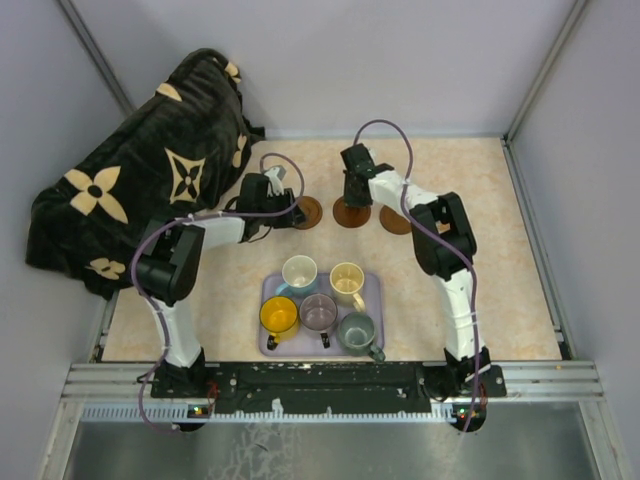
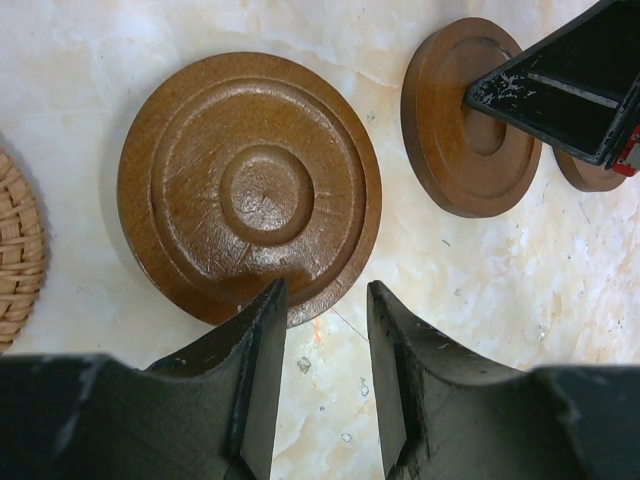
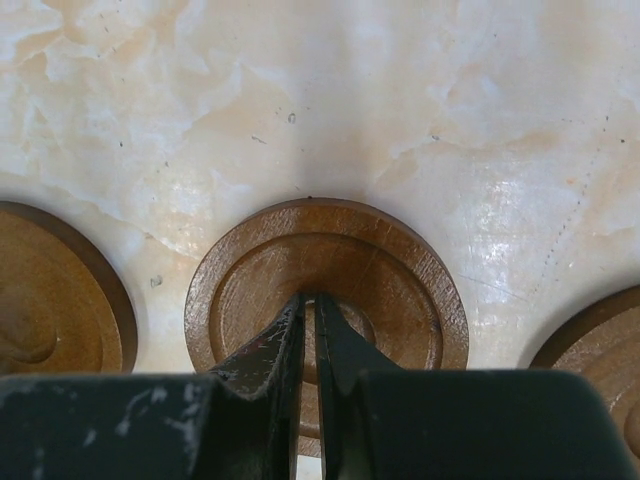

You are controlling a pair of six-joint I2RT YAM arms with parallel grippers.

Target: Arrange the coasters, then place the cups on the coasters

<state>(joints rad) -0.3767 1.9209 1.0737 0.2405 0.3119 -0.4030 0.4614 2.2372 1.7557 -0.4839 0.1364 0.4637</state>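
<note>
Blanket (image 1: 130, 190) near left end effector (image 2: 325, 290), released at left coaster (image 2: 250, 190) rim; right end effector (image 3: 310, 298) clenched over middle coaster (image 3: 400, 280).

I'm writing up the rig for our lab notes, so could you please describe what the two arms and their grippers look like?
The left arm and right arm have white tubular links with bulky black joints. A thin purple cable loops along each. The left gripper and right gripper have matte black, wedge-shaped fingers tapering to points, scuffed with whitish scratches.
</note>
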